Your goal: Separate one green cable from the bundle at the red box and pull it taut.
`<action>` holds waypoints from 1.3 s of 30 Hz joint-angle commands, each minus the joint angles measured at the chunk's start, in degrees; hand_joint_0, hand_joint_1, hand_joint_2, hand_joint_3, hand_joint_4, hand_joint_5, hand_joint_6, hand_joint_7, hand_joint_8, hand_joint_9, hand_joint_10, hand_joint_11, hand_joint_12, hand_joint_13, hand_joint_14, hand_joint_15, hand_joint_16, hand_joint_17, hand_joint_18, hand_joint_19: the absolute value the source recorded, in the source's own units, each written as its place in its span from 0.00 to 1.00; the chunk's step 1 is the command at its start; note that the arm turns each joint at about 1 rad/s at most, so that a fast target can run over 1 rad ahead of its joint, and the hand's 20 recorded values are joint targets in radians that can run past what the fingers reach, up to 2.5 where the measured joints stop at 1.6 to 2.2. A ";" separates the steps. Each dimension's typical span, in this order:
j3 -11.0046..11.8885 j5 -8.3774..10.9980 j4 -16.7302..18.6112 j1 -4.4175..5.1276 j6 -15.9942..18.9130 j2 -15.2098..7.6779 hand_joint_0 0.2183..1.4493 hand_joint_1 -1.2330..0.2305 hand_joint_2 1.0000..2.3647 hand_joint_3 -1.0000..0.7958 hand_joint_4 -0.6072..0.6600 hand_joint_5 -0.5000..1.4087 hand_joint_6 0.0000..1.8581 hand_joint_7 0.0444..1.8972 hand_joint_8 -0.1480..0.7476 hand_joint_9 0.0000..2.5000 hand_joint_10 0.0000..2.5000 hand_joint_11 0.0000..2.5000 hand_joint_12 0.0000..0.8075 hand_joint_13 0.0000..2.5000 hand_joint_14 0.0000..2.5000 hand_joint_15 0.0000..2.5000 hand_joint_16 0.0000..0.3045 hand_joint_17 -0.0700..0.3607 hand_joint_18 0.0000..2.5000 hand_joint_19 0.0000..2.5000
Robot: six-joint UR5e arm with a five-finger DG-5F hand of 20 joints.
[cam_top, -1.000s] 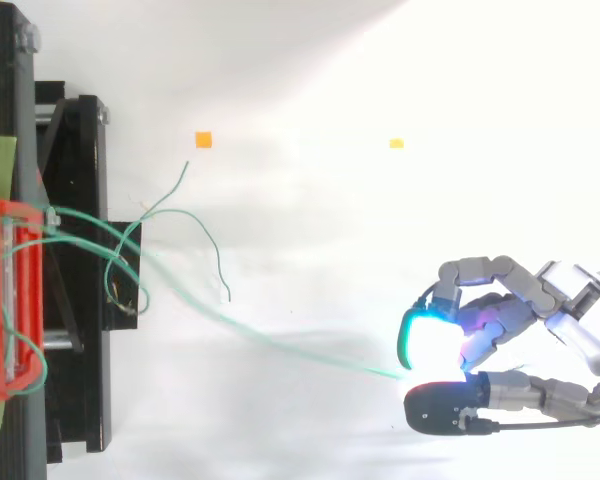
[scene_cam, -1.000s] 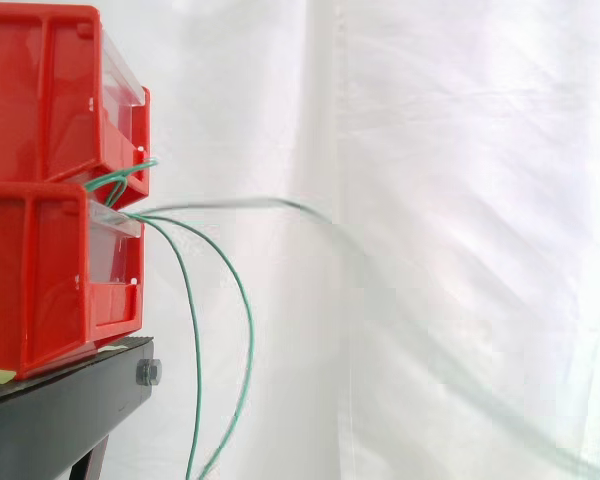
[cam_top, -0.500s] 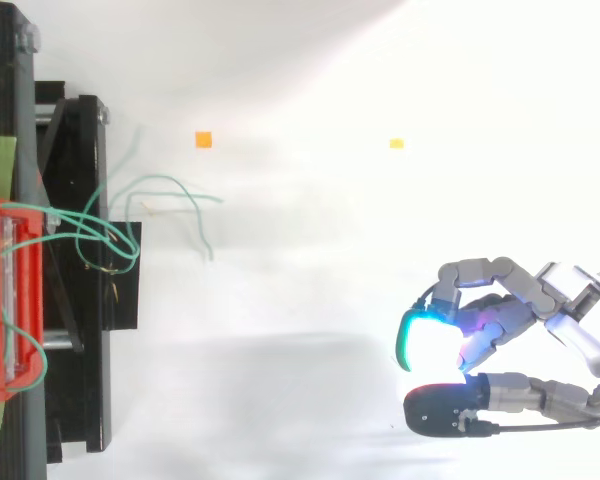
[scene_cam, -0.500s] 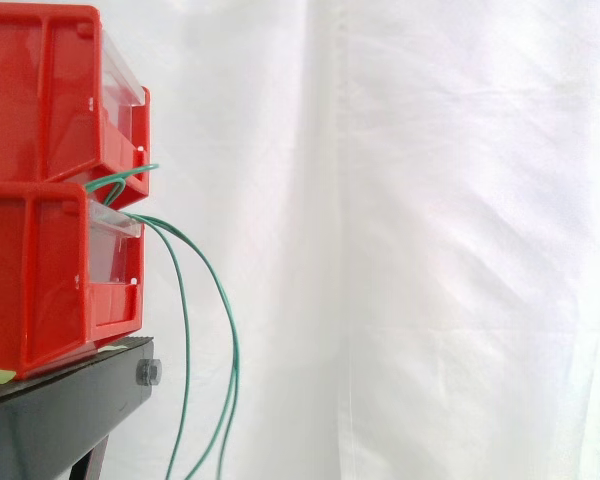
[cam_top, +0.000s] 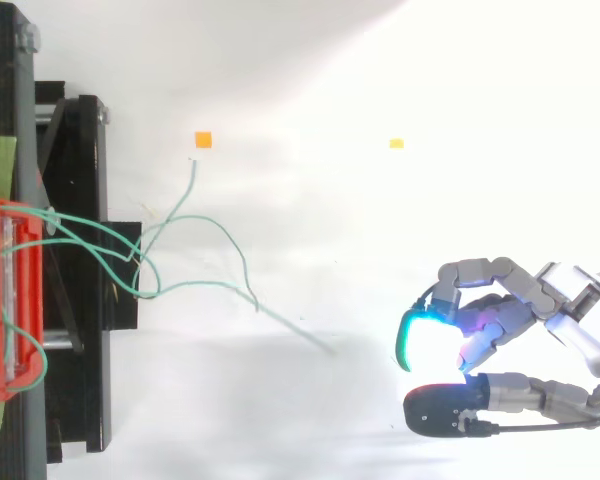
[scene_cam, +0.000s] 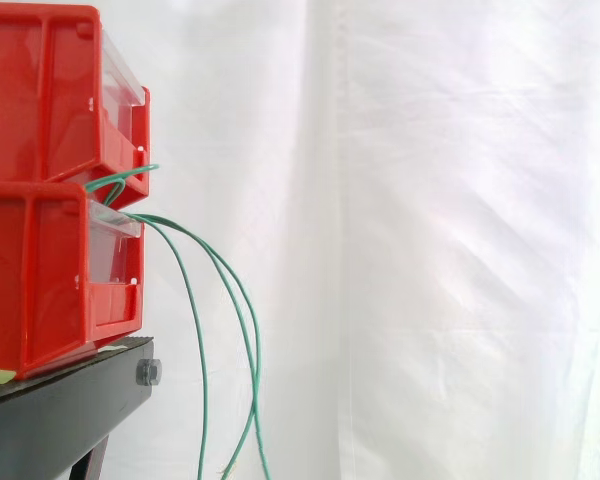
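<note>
Fingers [cam_top: 480, 272] on the hand [cam_top: 515, 308] are curled in toward the thumb with the pads glowing cyan, and from above I'd say they have nothing in them: the nearest green strand [cam_top: 290, 323] ends on the white floor well short of them. The green cables [cam_top: 130, 262] sit in a loose tangle at the front of the red box [scene_cam: 40, 270], over the black stand [scene_cam: 60, 410]. They look thin, light and springy, likely to slide out of thick pads, so I'd judge a firm pinch near the free end of that long strand the best hold. That would keep clear of the knot by the box. From the side you see what the overhead camera can't: the cables come out between the box and the upper bin [scene_cam: 40, 90], then droop in long arcs past the stand's edge. Overhead gives their sideways spread and the gap to the hand.
</note>
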 commanded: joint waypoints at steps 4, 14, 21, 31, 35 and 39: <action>0.00 0.00 0.00 0.00 -0.14 0.02 0.37 0.33 0.00 0.31 0.53 0.23 0.51 0.63 0.47 0.59 0.01 0.34 0.37 0.39 0.01 0.25 0.15 0.40 0.31 0.23; 0.00 0.00 0.00 0.00 -0.23 -0.07 0.38 0.32 0.00 0.29 0.52 0.22 0.51 0.66 0.38 0.41 0.00 0.15 0.40 0.31 0.01 0.18 0.23 0.52 0.30 0.15; 0.00 0.00 0.08 0.00 -0.31 -0.07 0.37 0.32 0.00 0.29 0.53 0.22 0.51 0.65 0.41 0.45 0.01 0.16 0.41 0.33 0.01 0.20 0.22 0.51 0.29 0.15; 0.00 0.00 0.08 0.00 -0.31 0.02 0.37 0.32 0.00 0.30 0.53 0.22 0.51 0.63 0.45 0.47 0.01 0.18 0.40 0.34 0.01 0.21 0.18 0.45 0.28 0.20; 0.00 0.00 0.08 0.00 -0.31 0.02 0.37 0.32 0.00 0.30 0.53 0.22 0.51 0.64 0.46 0.48 0.01 0.18 0.39 0.34 0.01 0.22 0.17 0.44 0.27 0.20; 0.00 0.00 0.08 0.00 -0.31 0.02 0.37 0.32 0.00 0.30 0.53 0.22 0.51 0.63 0.46 0.49 0.01 0.19 0.38 0.34 0.01 0.22 0.17 0.43 0.27 0.21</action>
